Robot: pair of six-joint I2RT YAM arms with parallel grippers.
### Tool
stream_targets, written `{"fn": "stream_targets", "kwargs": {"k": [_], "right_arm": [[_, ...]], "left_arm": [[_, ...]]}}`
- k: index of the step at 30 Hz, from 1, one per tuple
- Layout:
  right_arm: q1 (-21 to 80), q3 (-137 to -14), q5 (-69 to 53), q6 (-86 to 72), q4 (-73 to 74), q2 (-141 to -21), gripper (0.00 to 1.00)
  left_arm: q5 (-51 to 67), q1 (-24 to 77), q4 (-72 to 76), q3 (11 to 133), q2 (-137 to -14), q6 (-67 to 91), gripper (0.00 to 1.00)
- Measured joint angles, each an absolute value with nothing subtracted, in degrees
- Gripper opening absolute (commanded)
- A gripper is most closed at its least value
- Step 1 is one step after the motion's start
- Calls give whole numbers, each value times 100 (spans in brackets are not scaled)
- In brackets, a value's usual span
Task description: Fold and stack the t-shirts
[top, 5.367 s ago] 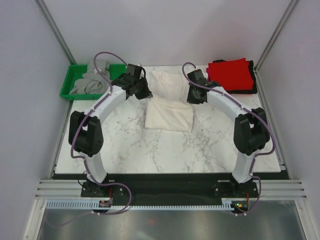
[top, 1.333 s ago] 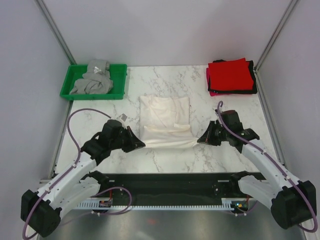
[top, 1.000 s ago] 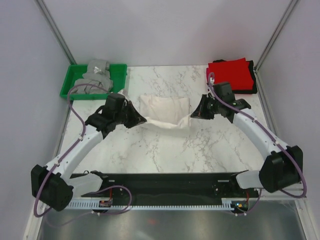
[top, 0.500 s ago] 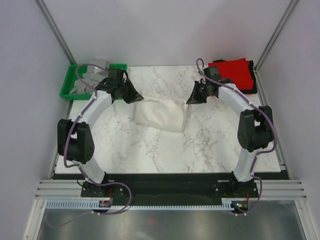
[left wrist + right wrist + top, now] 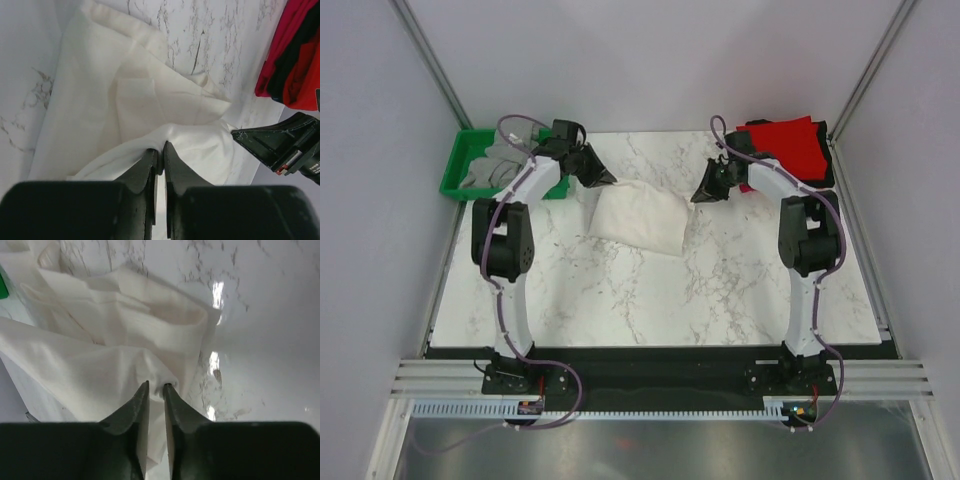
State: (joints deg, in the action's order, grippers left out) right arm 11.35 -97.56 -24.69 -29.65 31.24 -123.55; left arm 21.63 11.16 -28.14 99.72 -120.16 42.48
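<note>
White t-shirt (image 5: 638, 215) lies folded at the far middle of the marble surface (image 5: 650, 295), with its far corners drawn up off the stone. Left pincer (image 5: 160, 152) is pressed together on a fold of its cloth at the far-left corner. Right pincer (image 5: 155, 387) nips the far-right corner the same way. Red t-shirt (image 5: 782, 148) sits on a black t-shirt (image 5: 289, 62), far right. Grey t-shirts (image 5: 498, 165) are heaped in the green tray (image 5: 458, 172), far left.

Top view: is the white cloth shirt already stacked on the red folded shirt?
No, the white cloth shirt lies on the marble table, apart from the red folded shirt at the far right corner.
</note>
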Motion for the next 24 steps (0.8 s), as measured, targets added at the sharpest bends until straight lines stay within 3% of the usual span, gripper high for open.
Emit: {"fn": "stream_targets", "kwargs": {"k": [1, 2, 4, 5, 6, 9, 13, 19, 24], "right_arm": [[1120, -9898, -2475, -3011, 3124, -12510, 52], [1114, -10075, -2488, -3028, 3109, -12669, 59], [1085, -10444, -2508, -3074, 3068, -12958, 66], [1074, -10654, -2530, -3098, 3046, -13080, 67], [1033, -10862, -2545, -3133, 3030, -13185, 67], [954, -11174, -2508, -3199, 3006, -13159, 68], [954, -11006, -2311, -3223, 2875, -12538, 67], [1658, -9629, -2443, -3463, 2198, -10831, 65], [2296, -9091, -2980, -3697, 1562, -10855, 61]], "left_arm": [[2200, 1094, -2816, 10141, -12213, 4248, 20], [2270, 1068, -2818, 10320, -12420, 4252, 31], [2383, 1009, -2816, 10755, -12868, 4265, 43], [2480, 976, -2851, 11000, -13089, 4285, 55], [2600, 941, -2917, 11316, -13334, 4278, 59], [2862, 878, -3212, 12453, -13935, 4318, 62], [2904, 843, -3422, 12663, -13697, 4305, 62], [2858, 873, -3452, 11242, -12134, 4121, 62], [2869, 886, -3240, 9854, -10916, 4005, 61]]}}
